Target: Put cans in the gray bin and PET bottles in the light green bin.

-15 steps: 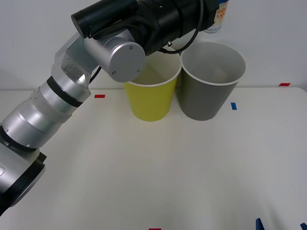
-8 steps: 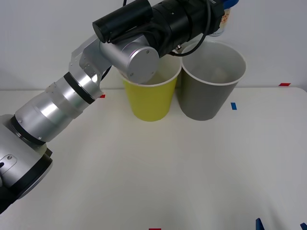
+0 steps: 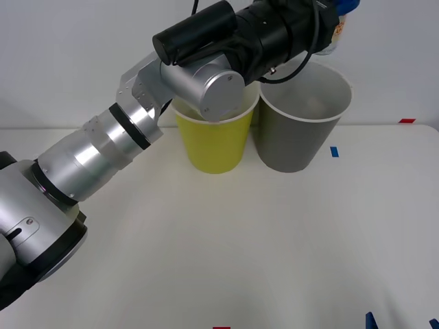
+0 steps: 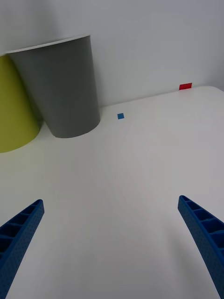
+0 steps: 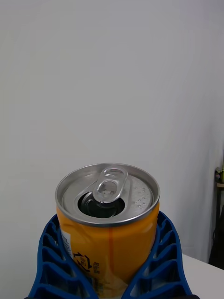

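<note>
The left arm reaches from the near left across the white table (image 3: 206, 247) to the far side, its black wrist passing above the tall round yellow-green plastic bin (image 3: 214, 140) with a white rim. Its left gripper (image 5: 112, 261) hangs high above the far right rim of the tall round dark gray plastic bin (image 3: 298, 130), which stands just right of the yellow-green one, the two touching or nearly so. The gripper's blue ribbed fingers (image 5: 53, 259) are clamped on both sides of the small slim orange and white drink can (image 5: 108, 219), which sits upright between them with its silver top and pull tab above the fingertips and the tab opening showing dark. In the front view a sliver of the can (image 3: 335, 34) shows past the wrist, above the gray bin's opening and not inside it. The right gripper (image 4: 112, 243) waits low over the near right of the table, its two blue fingers spread wide with nothing between them, well apart from both bins. Small blue (image 4: 121, 116) and red (image 4: 185, 86) tape marks lie on the table right of the gray bin.
</note>
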### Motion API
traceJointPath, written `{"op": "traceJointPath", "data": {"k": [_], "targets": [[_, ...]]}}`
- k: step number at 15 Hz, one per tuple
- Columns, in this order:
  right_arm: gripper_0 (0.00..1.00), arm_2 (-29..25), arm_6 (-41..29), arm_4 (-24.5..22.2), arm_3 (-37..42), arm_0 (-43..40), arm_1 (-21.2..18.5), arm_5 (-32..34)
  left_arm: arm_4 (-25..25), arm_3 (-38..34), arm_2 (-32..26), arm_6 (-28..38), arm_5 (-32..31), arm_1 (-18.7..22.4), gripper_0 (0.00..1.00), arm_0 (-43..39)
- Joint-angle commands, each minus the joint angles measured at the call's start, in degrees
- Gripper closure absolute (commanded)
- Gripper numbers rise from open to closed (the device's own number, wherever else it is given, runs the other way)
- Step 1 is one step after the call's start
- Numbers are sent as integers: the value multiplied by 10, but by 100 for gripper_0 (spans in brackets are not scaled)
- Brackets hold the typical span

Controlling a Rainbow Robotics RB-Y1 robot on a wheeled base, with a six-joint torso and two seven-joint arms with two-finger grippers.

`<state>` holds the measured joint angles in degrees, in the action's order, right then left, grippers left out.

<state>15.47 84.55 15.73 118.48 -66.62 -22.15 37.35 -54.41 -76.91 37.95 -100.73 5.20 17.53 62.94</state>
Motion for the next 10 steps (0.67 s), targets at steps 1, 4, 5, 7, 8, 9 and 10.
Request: {"op": "traceJointPath", "data": {"k": [1, 4, 5, 7, 8, 9, 10], "targets": [[0, 0, 0, 0, 0, 0, 0, 0, -7, 20, 30, 12, -44, 1, 100, 1], [0, 0, 0, 0, 0, 0, 0, 0, -6, 20, 31, 14, -44, 4, 100, 1], [0, 0, 0, 0, 0, 0, 0, 0, -7, 20, 30, 15, -44, 3, 100, 1], [0, 0, 0, 0, 0, 0, 0, 0, -6, 20, 31, 16, -44, 3, 100, 1], [0, 0, 0, 0, 0, 0, 0, 0, -7, 20, 30, 16, -44, 4, 100, 1], [0, 0, 0, 0, 0, 0, 0, 0, -6, 20, 30, 15, -44, 3, 100, 1], [0, 0, 0, 0, 0, 0, 0, 0, -6, 20, 30, 16, -44, 4, 100, 1]]}}
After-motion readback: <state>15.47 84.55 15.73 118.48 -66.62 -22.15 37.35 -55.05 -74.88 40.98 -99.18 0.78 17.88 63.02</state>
